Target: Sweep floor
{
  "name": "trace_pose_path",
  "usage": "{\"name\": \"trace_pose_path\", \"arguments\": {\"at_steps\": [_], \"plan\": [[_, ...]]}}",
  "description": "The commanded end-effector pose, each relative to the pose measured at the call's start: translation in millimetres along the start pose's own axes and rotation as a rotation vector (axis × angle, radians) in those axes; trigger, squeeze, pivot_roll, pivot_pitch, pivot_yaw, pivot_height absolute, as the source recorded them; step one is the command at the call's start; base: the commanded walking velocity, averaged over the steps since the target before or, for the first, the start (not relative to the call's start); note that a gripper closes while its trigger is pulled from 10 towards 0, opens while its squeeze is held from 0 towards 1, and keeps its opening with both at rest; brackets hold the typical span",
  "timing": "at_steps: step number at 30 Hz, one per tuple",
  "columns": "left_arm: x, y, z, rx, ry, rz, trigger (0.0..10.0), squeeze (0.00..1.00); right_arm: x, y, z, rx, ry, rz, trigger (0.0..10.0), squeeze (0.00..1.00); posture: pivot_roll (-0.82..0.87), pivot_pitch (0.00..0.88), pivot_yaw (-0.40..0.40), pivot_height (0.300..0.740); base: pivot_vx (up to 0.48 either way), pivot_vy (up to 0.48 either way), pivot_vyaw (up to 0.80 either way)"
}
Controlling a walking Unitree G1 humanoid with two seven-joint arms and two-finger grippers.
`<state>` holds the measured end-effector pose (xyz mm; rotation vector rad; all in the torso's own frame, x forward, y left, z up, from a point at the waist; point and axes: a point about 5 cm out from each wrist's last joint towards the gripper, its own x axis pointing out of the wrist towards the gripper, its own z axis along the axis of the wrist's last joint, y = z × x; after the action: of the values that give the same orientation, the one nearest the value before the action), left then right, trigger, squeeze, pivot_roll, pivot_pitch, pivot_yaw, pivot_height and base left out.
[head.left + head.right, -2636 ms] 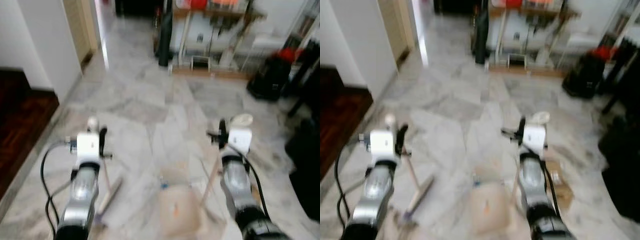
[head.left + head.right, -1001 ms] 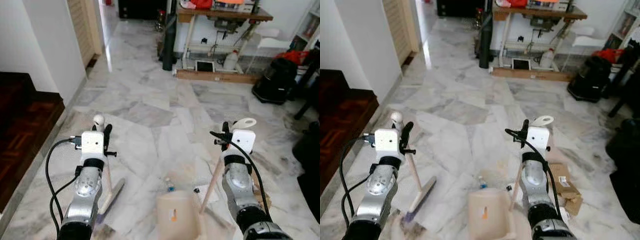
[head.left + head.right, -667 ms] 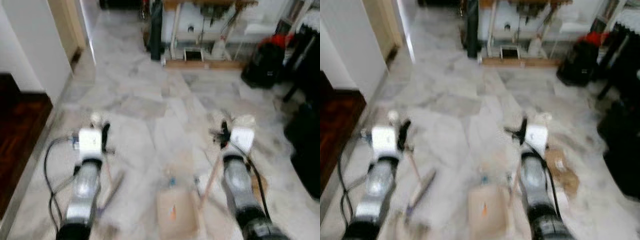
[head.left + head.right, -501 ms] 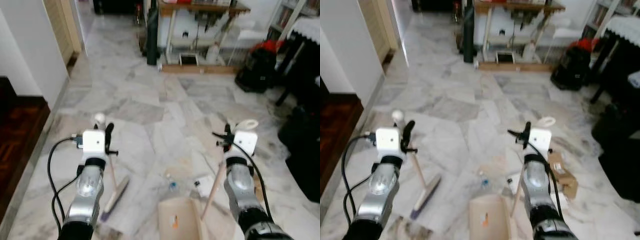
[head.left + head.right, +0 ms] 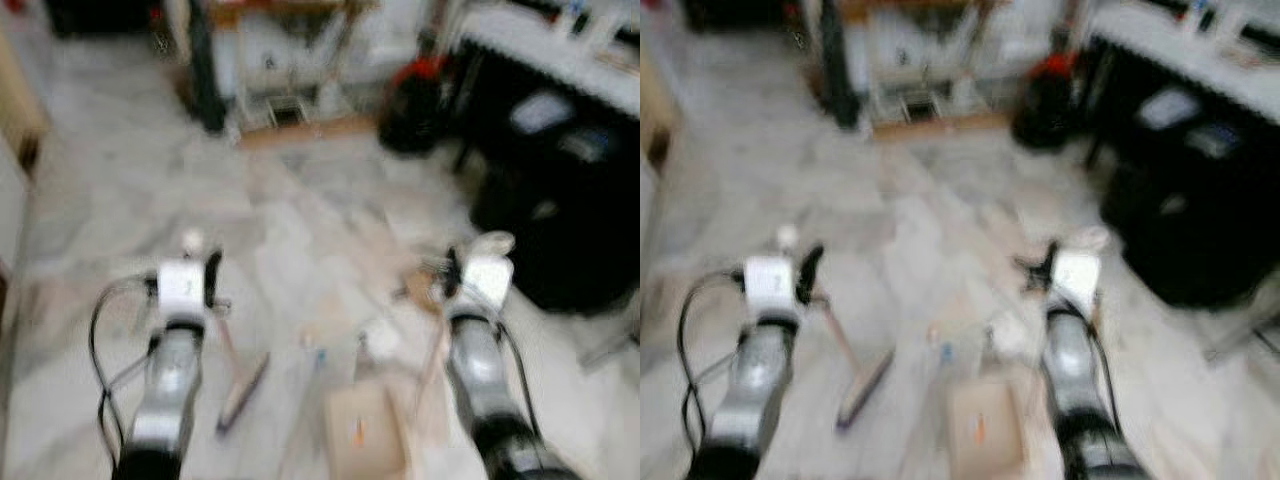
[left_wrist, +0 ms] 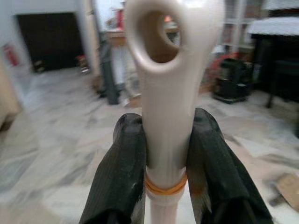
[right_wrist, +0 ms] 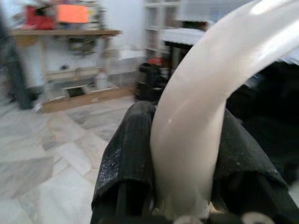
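The head views are blurred. My left gripper [image 5: 206,281] is shut on the cream broom handle [image 6: 167,70], whose end has a hole in it. The broom head [image 5: 243,392] rests on the marble floor below and to the right of that gripper. My right gripper [image 5: 453,274] is shut on the curved cream dustpan handle [image 7: 198,109]. The beige dustpan [image 5: 362,441] lies on the floor between my arms. Just beyond the pan lie a small bottle [image 5: 318,354] and a crumpled white scrap [image 5: 379,338].
Large black furniture [image 5: 560,190] stands close on the right. At the back are a wooden table with shelves [image 5: 285,75], a dark upright object [image 5: 204,70] and a black and red appliance [image 5: 412,100]. Open marble floor [image 5: 110,170] stretches ahead to the left.
The whole picture has swung to the right and blurred, so the camera moved; the black furniture now looms closer. Both grippers keep their grips on the handles.
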<state>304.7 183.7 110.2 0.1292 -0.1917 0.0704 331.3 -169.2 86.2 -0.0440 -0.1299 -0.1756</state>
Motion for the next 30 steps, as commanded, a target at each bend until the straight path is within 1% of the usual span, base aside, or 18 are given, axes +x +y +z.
{"name": "trace_pose_path", "arguments": {"at_steps": [1,10,24,27,30], "plan": [[4.9,-7.3,11.6,0.012,-0.061,-0.030,10.0,0.00,3.3,-12.3,4.3,-0.009,-0.023,-0.039,10.0,0.00,0.08,0.000,-0.021,0.740,0.000,0.000,-0.76],[6.4,-6.9,12.6,0.008,-0.064,-0.031,10.0,0.00,3.7,-14.7,4.9,-0.010,-0.027,-0.049,10.0,0.00,0.08,0.000,-0.019,0.740,0.000,0.000,-0.76],[5.0,-6.3,12.0,0.002,-0.062,-0.023,10.0,0.00,3.0,-13.5,4.8,-0.012,-0.030,-0.048,10.0,0.00,0.08,0.000,-0.022,0.740,0.000,0.301,-0.74],[4.9,-6.2,12.0,0.001,-0.062,-0.022,10.0,0.00,3.1,-12.8,6.7,-0.013,-0.045,-0.044,10.0,0.00,0.08,0.000,-0.022,0.740,0.000,0.306,-0.73],[4.8,-6.1,11.9,0.001,-0.062,-0.021,10.0,0.00,2.7,-12.3,8.0,-0.025,-0.060,-0.039,10.0,0.00,0.08,0.000,-0.022,0.740,0.000,0.301,0.00]]}}
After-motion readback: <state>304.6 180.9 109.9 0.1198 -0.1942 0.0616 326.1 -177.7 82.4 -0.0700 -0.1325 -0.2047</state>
